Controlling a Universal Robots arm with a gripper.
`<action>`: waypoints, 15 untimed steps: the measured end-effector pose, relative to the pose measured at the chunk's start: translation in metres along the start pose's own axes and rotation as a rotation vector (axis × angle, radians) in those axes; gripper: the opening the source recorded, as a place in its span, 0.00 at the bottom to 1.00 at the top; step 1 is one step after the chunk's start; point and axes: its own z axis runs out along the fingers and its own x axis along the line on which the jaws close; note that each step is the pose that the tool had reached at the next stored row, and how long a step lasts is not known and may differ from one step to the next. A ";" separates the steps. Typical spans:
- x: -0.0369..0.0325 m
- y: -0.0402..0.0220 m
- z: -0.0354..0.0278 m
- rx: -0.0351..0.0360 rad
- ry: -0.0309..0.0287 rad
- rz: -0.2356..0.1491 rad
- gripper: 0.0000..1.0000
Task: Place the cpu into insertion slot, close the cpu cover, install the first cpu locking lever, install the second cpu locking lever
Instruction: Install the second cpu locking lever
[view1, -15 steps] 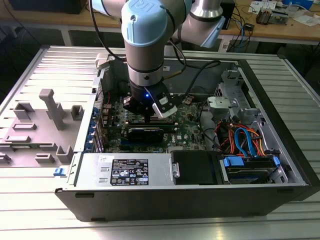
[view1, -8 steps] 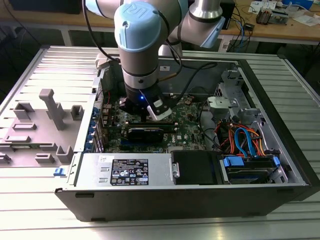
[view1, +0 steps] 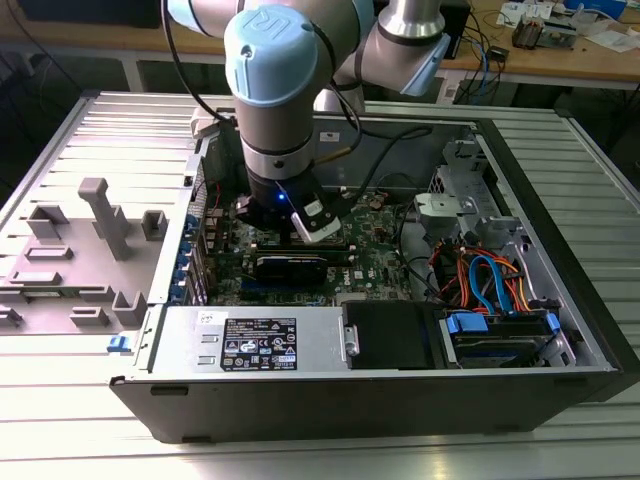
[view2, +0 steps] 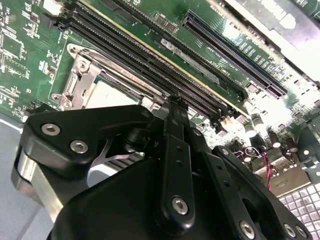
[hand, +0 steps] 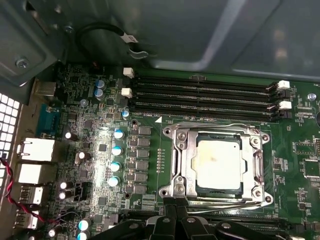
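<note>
The cpu (hand: 218, 162), a pale silver square, lies flat in the insertion slot (hand: 171, 191) on the green board. The cpu cover (hand: 186, 165), a silvery frame, lies down around it. Thin metal lever rods (hand: 227, 204) run along the socket edge nearest my gripper. My gripper (hand: 175, 212) hovers just off that edge, near one socket corner, its black fingers (hand: 167, 222) pressed together with nothing visible between them. In the second wrist view the gripper (view2: 173, 112) hangs over the board beside the cpu (view2: 107, 95). In the exterior view the arm reaches into the open computer case, with the gripper (view1: 278, 215) low over the board.
Long black memory slots (hand: 200, 97) run beside the socket. Blue-topped capacitors (hand: 117, 150) and rear ports (hand: 35, 150) stand further off. Orange and blue cables (view1: 490, 280), a power supply (view1: 260, 340) and case walls surround the board. A grey fixture (view1: 95, 225) sits outside on the exterior view's left.
</note>
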 end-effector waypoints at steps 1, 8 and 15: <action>0.0002 -0.0002 0.0008 -0.0019 -0.0005 0.000 0.11; 0.0017 -0.0009 0.0052 -0.0209 -0.0045 0.000 0.11; 0.0026 -0.0015 0.0088 -0.0309 -0.0066 0.000 0.11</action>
